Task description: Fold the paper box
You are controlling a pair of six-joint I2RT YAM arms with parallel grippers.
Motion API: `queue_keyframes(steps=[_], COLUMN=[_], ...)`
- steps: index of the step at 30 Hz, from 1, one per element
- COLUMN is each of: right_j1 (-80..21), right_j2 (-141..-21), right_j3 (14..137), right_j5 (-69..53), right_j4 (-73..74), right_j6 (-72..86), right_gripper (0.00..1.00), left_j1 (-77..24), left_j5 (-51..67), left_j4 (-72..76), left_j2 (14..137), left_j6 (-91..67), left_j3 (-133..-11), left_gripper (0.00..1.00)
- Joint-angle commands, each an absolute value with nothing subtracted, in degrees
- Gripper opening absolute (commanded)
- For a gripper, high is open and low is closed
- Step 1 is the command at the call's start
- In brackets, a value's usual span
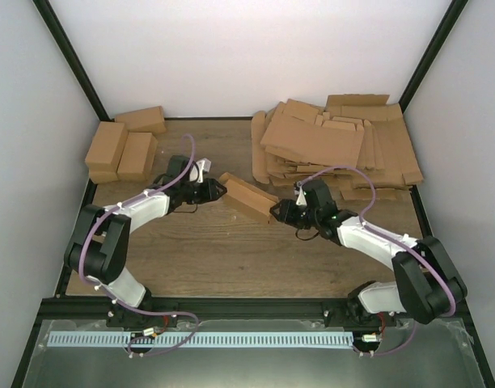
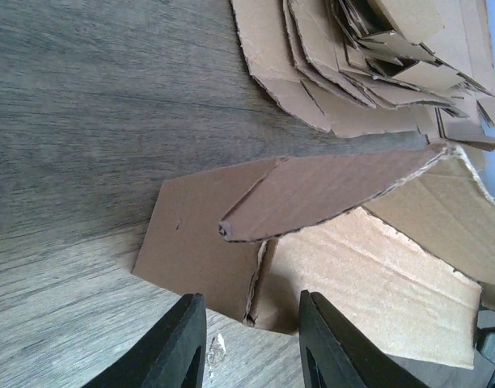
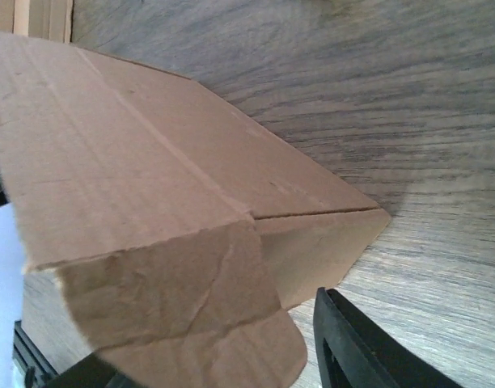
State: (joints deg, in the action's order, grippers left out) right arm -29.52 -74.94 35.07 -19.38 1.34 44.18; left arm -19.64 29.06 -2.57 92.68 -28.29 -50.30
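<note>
A partly folded brown cardboard box [image 1: 247, 196] lies on the wooden table between my two grippers. My left gripper [image 1: 217, 191] is at its left end. In the left wrist view the gripper [image 2: 251, 343] is open and empty, and the box's open flaps [image 2: 312, 190] lie just beyond the fingertips. My right gripper [image 1: 278, 212] is at the box's right end. In the right wrist view the box [image 3: 126, 162] fills much of the left of the frame and its creased end flap [image 3: 191, 315] hangs between the spread jaws. One finger [image 3: 353, 347] stands just clear of the flap.
A loose pile of flat cardboard blanks [image 1: 336, 141] fills the back right and also shows in the left wrist view [image 2: 353, 56]. Three folded boxes [image 1: 122, 145] sit at the back left. The enclosure's walls close in the table.
</note>
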Motion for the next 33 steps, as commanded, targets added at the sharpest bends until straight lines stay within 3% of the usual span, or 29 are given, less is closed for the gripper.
queue_keyframes(steps=[1,10,16,21,24,28,33], right_j1=[-30.0,-27.9,-23.9,-21.8,-21.9,-21.8,-21.8], right_j2=[-77.3,-81.0,-84.5,-88.0,-88.5,-87.7,-87.9], right_j3=[38.6,45.1,48.0,52.2,53.3,53.4,53.6], right_j5=[-19.0,-20.9,-26.6,-29.8,-30.5,-28.6,-28.1], right_j4=[-0.6,8.8,11.9,14.8,15.6,16.5,17.2], right_j6=[43.7,33.3,26.6,21.3,18.8,17.6,17.2], right_gripper=[0.41,0.36,0.36,0.36,0.36,0.37,0.37], left_j1=[-19.7,-20.7,-20.1,-19.7,-19.6,-19.6,-19.9], left_j5=[31.0,27.8,19.6,15.8,15.0,13.9,14.3], left_j4=[-0.8,-6.0,-15.1,-19.8,-20.4,-20.1,-16.9], left_j2=[94.1,91.4,83.7,81.8,82.7,84.8,88.6], left_j6=[-27.3,-27.7,-27.9,-25.9,-23.1,-20.0,-19.5], left_j3=[-51.1,-50.5,-49.2,-50.4,-53.6,-59.0,-64.1], left_gripper=[0.33,0.31,0.41,0.44,0.45,0.56,0.55])
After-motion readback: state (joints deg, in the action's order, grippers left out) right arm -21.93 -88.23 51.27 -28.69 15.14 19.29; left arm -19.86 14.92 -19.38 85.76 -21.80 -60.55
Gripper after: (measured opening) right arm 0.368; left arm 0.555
